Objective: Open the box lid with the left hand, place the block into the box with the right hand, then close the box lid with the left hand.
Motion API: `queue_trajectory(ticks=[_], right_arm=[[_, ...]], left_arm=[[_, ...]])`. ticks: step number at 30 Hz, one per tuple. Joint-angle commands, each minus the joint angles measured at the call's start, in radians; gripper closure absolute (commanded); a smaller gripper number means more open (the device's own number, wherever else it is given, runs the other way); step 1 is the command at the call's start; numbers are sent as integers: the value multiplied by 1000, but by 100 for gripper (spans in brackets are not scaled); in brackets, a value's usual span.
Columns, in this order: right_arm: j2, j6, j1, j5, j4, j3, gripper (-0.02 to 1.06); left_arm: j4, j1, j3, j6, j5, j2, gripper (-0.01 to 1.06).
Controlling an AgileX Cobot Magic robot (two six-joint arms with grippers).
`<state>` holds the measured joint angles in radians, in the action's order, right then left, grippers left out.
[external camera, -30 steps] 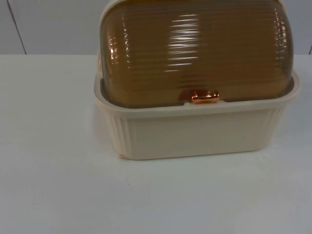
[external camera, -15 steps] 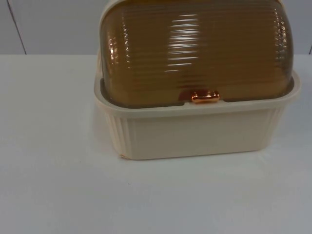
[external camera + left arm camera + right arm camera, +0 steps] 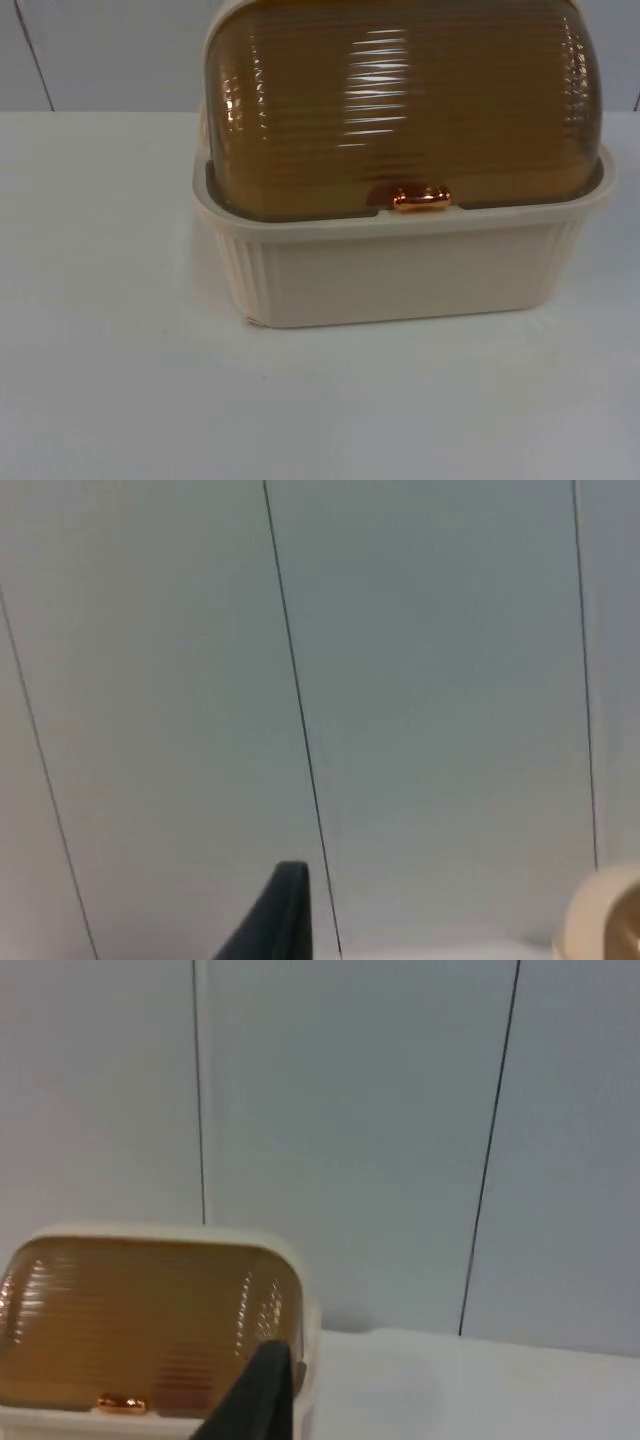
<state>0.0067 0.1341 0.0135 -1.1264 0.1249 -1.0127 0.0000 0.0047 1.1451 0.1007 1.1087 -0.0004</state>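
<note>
looks like nothing's started yet, the cream box (image 3: 400, 270) sits mid-table with its amber lid (image 3: 400, 100) shut down on it, both arms waiting up facing the grey wall (image 3: 430, 680), can't tell either gripper's opening.

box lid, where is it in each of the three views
Top view: the ribbed amber box lid sits shut on the cream box, centre and upper part of the picture.
Left wrist view: a cream corner of the box beside the grey wall; the lid itself can't be made out.
Right wrist view: the lid in front of the wall.
Shared landmark: the lid's copper handle.
</note>
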Motion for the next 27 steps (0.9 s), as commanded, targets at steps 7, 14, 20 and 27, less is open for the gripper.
queue_trajectory(ticks=[7,14,20,27], right_arm=[[-7,-45,20,16,-71,133,-1],[-7,-71,20,16,-101,245,-1],[-7,-71,20,16,-101,342,-1],[-7,-71,20,21,-101,454,-1]], left_arm=[[0,-5,-262,-47,-7,0,0],[0,-5,-429,-47,-7,0,0],[0,-5,-506,-47,-23,0,0],[-7,-5,-584,-47,-62,0,0]])
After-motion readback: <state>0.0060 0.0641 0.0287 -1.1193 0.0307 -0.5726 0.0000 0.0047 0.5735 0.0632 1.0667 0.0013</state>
